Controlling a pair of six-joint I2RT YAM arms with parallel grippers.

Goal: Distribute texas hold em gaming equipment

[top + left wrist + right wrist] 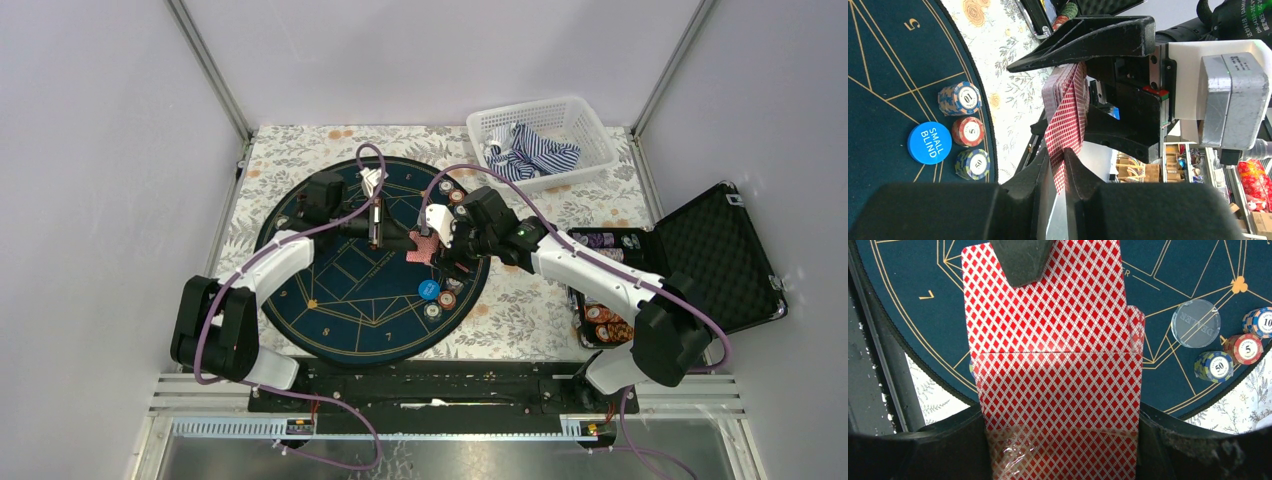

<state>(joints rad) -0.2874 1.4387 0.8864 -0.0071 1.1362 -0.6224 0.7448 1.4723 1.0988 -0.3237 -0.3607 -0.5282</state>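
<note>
A deck of red-backed playing cards stands upright over the navy mat. My right gripper is shut on its lower half. My left gripper meets it from the left. Its fingers are pinched on the top card, which sticks out past the rest of the deck. One left fingertip covers that card's far end. Beside the mat's near right edge lie a blue SMALL BLIND disc and three short chip stacks marked 10, 5 and 50. A clear DEALER disc lies on the mat.
A white basket with striped cloth stands at the back right. An open black case with chip rows lies at the right, under my right arm. More chips sit at the mat's far edge. Metal frame posts rise at the back corners.
</note>
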